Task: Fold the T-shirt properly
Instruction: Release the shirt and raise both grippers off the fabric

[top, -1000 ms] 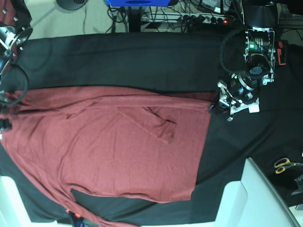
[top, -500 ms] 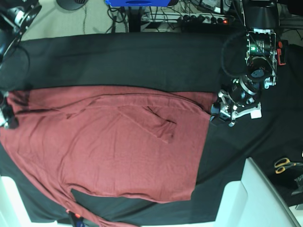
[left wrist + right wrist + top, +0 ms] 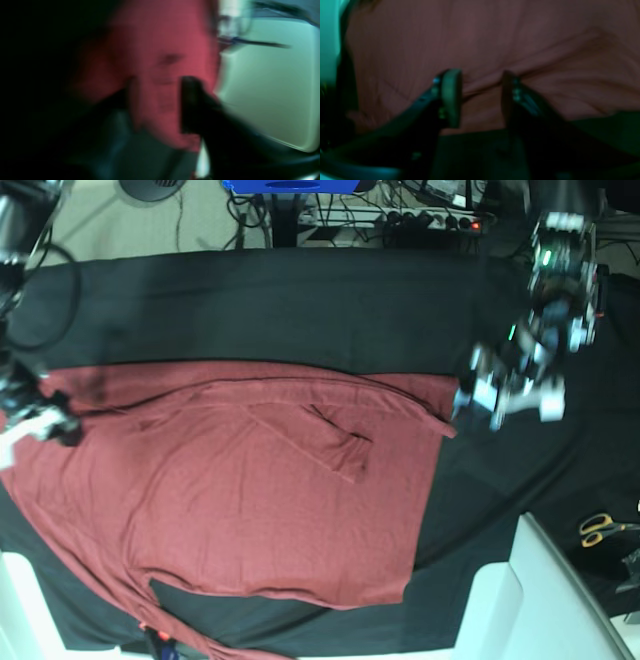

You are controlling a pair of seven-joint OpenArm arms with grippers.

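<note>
Your worktop (image 3: 300, 300), draped in black cloth, carries the red T-shirt (image 3: 240, 490) spread flat across its middle, a sleeve folded over the chest. Your right hand (image 3: 480, 97) sits at the shirt's edge on the base view's left, its fingers (image 3: 451, 97) spread apart over a wrinkle of the red fabric, gripping nothing. Your left hand (image 3: 500, 395) hovers just beside the shirt's opposite edge, too blurred to tell whether it is spread or pressed together; yellow-handled scissors (image 3: 600, 528) lie well apart.
</note>
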